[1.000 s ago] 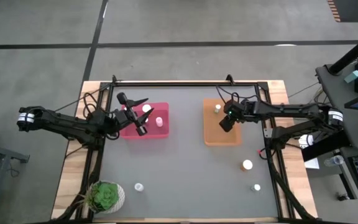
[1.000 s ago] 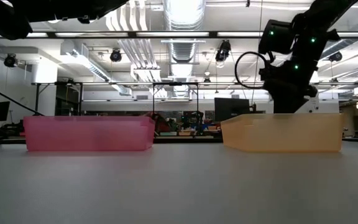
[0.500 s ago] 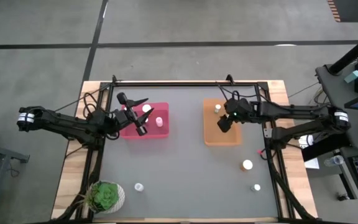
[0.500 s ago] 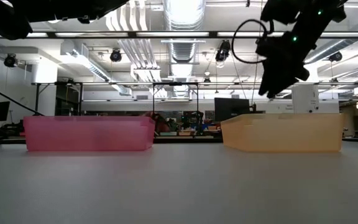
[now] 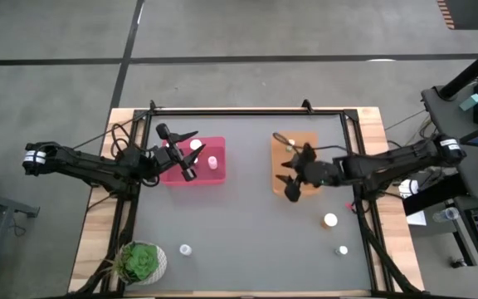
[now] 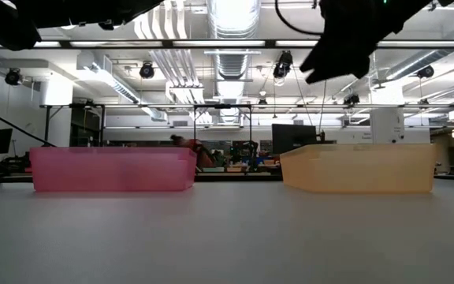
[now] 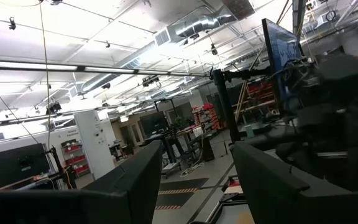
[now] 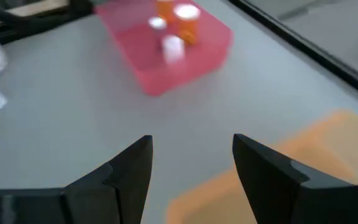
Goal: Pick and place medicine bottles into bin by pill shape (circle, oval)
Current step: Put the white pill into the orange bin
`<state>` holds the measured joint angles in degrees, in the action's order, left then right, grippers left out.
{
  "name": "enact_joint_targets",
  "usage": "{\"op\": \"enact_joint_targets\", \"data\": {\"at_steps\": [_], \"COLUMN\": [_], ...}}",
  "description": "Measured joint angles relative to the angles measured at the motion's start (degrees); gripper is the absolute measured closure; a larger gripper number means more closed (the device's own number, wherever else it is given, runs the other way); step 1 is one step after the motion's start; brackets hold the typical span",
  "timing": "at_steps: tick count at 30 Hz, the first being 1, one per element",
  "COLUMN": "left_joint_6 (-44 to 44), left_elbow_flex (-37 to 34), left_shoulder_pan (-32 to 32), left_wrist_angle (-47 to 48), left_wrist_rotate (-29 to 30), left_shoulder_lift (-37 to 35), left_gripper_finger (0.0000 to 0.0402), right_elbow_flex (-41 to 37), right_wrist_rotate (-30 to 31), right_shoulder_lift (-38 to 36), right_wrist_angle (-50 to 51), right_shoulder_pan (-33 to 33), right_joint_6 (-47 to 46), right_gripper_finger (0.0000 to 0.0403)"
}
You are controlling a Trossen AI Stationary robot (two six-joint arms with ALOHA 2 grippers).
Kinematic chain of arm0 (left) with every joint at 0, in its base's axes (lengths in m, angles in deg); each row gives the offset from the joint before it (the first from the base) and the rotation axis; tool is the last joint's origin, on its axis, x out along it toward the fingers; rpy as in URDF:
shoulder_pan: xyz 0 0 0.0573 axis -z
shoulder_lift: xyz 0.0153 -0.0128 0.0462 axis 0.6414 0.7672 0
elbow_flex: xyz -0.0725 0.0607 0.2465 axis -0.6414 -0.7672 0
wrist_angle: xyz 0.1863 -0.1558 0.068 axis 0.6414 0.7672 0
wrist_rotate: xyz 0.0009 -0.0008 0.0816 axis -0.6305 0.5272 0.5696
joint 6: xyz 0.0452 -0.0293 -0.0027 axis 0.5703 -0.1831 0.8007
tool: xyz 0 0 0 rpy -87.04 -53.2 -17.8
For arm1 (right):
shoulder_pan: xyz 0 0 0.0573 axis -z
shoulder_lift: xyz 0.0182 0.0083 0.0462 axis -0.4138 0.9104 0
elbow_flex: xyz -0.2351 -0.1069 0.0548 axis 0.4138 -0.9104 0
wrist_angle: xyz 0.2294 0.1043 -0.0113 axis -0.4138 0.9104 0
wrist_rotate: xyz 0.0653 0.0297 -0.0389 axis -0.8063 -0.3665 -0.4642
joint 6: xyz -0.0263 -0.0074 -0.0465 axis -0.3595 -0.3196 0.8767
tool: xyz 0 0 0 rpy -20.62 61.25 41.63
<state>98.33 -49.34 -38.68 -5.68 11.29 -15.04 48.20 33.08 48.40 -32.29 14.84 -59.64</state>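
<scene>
Right gripper (image 5: 290,184) has swung off the far end of the orange bin (image 5: 309,143) to that bin's near left corner, and it has climbed: in the low view it now sits high above the orange wall, almost out of frame. Fingers spread, nothing between them in the right wrist view. Reads as a drop done and the arm backing off for the next pick.

Left gripper (image 5: 186,156) hasn't shifted, parked over the pink bin (image 5: 204,178)'s left half, fingers apart and empty, wrist cam aimed out at the room.

Near to far:
- Near left corner: potted plant (image 5: 140,262). A small pale bottle (image 5: 186,249) lies just beside it on the right. Tight there; a descent on that bottle should come in from the open side, my call.
- Near right: two loose bottles, a small pale bottle (image 5: 343,249) close to the near edge and an orange-bodied bottle (image 5: 330,220) a bit farther in. Both near the right frame rail, so little margin on that side, free mat toward centre.
- Centre of the mat: bare, widest lane for either arm.
- Farther back: pink bin holds at least two bottles, one wide white cap (image 5: 196,146) and one narrower (image 5: 212,162); the right wrist view shows four in there. Orange bin has one bottle (image 5: 290,143) at its far end.
- Bins stand well apart, with a gap to the far rail.

Three loose bottles left as far as I can see. Right arm is nearest the two on its side. Pill shape unreadable from here.
</scene>
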Motion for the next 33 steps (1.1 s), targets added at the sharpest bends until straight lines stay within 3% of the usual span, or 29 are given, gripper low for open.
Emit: {"op": "enact_joint_targets", "data": {"at_steps": [8, 14, 17, 27, 33], "left_joint_6": [-0.47, -5.82, -10.49, -20.85, -26.40], "left_elbow_flex": [-0.10, -0.35, -0.54, -1.29, -0.76], "left_shoulder_pan": [0.00, 0.00, 0.00, 0.04, 0.09], "left_wrist_angle": [0.02, 0.07, 1.79, 4.68, 6.15], "left_wrist_rotate": [0.00, -0.02, -0.03, -0.15, -2.87], "left_shoulder_lift": [0.00, 0.00, 0.00, 0.02, 0.07], "left_gripper_finger": [0.0217, 0.0217, 0.0217, 0.0217, 0.0217], "right_elbow_flex": [-0.01, -0.03, -0.18, -5.76, -13.15], "right_wrist_rotate": [0.01, -12.33, -14.64, -14.83, -14.82], "right_shoulder_lift": [5.30, 7.84, 7.73, 1.34, -4.39], "right_wrist_angle": [-17.49, -28.38, -29.06, -29.73, -37.61], "right_shoulder_pan": [-6.77, -7.81, -7.79, -7.63, -6.78], "right_joint_6": [15.81, 27.80, 30.83, 35.84, 38.15], "right_gripper_finger": [0.0188, 0.0188, 0.0188, 0.0188, 0.0188]}}
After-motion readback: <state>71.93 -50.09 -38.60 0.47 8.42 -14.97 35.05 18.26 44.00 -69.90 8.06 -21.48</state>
